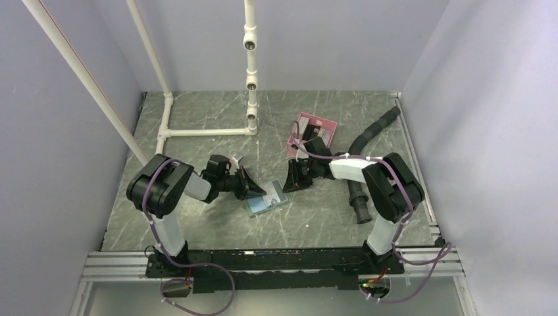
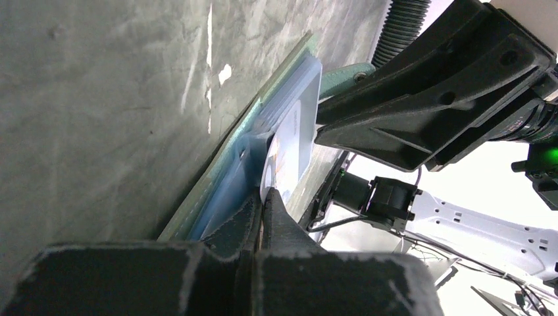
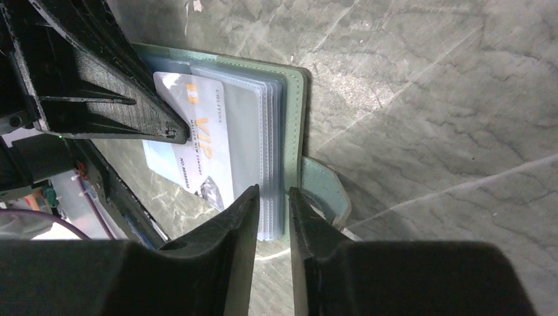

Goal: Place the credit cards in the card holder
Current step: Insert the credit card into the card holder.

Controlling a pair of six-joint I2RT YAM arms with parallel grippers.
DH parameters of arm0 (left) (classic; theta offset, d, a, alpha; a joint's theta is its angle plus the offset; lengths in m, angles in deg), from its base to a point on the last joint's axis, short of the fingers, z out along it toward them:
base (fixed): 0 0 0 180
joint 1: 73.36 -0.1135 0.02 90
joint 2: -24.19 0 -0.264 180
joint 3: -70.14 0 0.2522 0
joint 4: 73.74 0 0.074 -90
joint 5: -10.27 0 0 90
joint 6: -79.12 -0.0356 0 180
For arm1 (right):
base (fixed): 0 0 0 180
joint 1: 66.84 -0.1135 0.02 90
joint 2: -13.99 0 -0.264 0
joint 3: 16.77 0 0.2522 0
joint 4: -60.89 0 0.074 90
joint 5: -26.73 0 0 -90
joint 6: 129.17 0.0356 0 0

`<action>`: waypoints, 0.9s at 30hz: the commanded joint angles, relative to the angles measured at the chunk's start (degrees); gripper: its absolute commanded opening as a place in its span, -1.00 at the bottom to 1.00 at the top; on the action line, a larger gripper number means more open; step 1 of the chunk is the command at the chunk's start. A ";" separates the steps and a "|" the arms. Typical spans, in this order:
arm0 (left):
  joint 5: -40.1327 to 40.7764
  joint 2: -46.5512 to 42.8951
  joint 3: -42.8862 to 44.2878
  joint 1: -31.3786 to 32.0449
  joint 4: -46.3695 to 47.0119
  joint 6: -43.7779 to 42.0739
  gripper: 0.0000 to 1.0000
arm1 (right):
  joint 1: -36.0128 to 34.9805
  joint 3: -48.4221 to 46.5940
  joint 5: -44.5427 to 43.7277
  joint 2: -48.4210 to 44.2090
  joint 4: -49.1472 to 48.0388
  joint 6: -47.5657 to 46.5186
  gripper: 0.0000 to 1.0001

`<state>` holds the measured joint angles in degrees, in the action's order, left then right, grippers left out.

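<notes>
Progress: 1 credit card [image 3: 197,141] lies part-way into a sleeve of the open card holder [image 1: 266,197] on the table [image 1: 217,118]; others appear to wait in the pink tray [image 1: 316,126]. Only your wrist views show the grips: left gripper [image 2: 264,194] pinched shut on that card, right gripper [image 3: 273,210] slightly open, closing around the sleeve edges.

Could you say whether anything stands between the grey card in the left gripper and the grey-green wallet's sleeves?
Nothing visible: the grey plastic VIP card in the left gripper touches the grey-green folding card holder's clear sleeves.
</notes>
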<state>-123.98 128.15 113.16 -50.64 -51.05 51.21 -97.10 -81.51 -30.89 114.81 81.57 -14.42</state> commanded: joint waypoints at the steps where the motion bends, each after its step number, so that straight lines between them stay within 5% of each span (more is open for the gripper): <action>1: 6.74 -1.12 2.43 1.74 -7.75 -3.53 -1.00 | -0.28 -0.35 0.89 2.55 -1.68 -0.46 -0.54; 5: 10.53 -2.02 6.28 5.00 -13.87 -4.54 -0.96 | -1.26 0.51 2.80 3.76 -4.55 1.41 -0.76; 9: 14.40 -5.02 8.58 7.03 -19.52 -5.39 -0.25 | -1.29 1.38 3.11 3.38 -5.56 2.18 -0.85; 11: 15.89 -7.27 9.33 7.07 -24.16 -6.87 -0.10 | -1.29 1.64 2.31 2.90 -5.16 1.87 -0.87; 18: 17.70 -12.04 10.05 7.07 -31.40 -9.03 0.00 | -1.29 1.76 1.68 2.56 -4.78 1.52 -0.94; 27: 20.63 -5.29 18.76 11.85 -33.29 -9.87 -0.03 | -2.42 2.06 2.60 3.01 -6.55 3.04 -1.00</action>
<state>-106.65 120.15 126.49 -42.67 -83.86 42.72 -98.11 -80.57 -27.98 116.34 77.09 -11.84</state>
